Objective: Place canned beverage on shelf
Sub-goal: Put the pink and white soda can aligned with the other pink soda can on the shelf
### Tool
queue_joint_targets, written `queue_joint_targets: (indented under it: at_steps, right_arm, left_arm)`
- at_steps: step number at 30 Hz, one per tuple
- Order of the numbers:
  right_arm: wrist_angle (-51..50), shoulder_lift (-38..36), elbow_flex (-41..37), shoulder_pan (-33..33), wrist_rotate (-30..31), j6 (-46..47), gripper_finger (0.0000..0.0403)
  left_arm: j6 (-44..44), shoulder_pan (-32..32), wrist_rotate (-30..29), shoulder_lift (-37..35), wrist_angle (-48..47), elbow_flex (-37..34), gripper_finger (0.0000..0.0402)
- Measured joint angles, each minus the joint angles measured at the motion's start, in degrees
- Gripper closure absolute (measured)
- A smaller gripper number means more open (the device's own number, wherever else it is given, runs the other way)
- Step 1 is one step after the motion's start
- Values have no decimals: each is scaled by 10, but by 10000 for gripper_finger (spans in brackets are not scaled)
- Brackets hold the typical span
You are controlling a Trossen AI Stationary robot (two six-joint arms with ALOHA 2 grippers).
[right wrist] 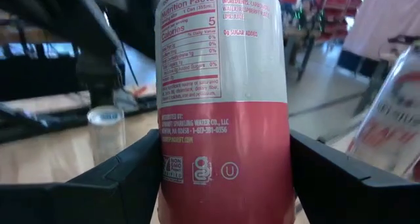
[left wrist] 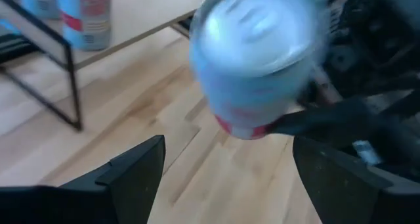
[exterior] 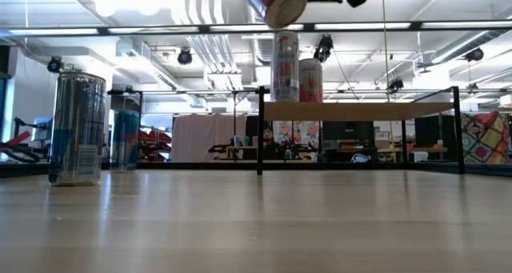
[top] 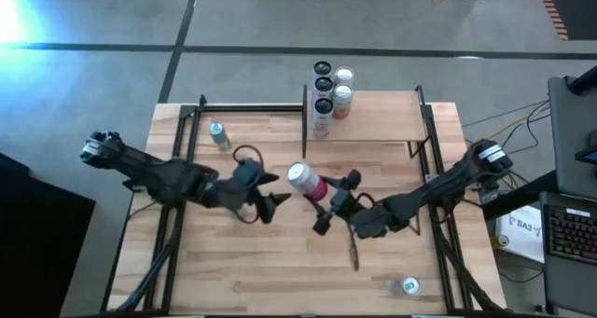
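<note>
"Nutrition Facts", "Calories 5" on can point(right wrist: 223, 99)

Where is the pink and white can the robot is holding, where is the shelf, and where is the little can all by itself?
pink and white can point(right wrist: 223, 112), right wrist view, label side.
shelf point(top: 382, 122), high view, bare wood panel.
little can point(top: 218, 133), high view, its top.

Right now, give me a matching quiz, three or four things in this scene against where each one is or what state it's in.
Things:
1. pink and white can
2. left gripper
3. silver can
4. shelf

Places or states:
A. open, holding nothing
B. alone near the table's front right corner
C. held in the right gripper above the table
D. carries several upright cans

Pairs: 1-C, 2-A, 3-B, 4-D
</note>
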Motion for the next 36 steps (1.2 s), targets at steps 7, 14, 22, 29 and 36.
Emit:
queue_joint_targets:
  at_steps: [7,14,22,29,36]
  right_arm:
    - [74,-54,-113,-28,-39,66,131]
    - [338,-61,-212,-53,-188,65,122]
    - [391,-91,-259,-125,-454,157,128]
    - [388,-144,-285,-187,-624,248,123]
    - [465,-164,-288,-253,-802,373,123]
  left_arm:
    - [24,31,12,3,208,-106,89]
    - [92,63,16,47,461,-177,89]
    - [164,85,135,88,493,-132,89]
    - [259,87,158,89,311,-20,89]
    - [351,130,331,90,215,71,89]
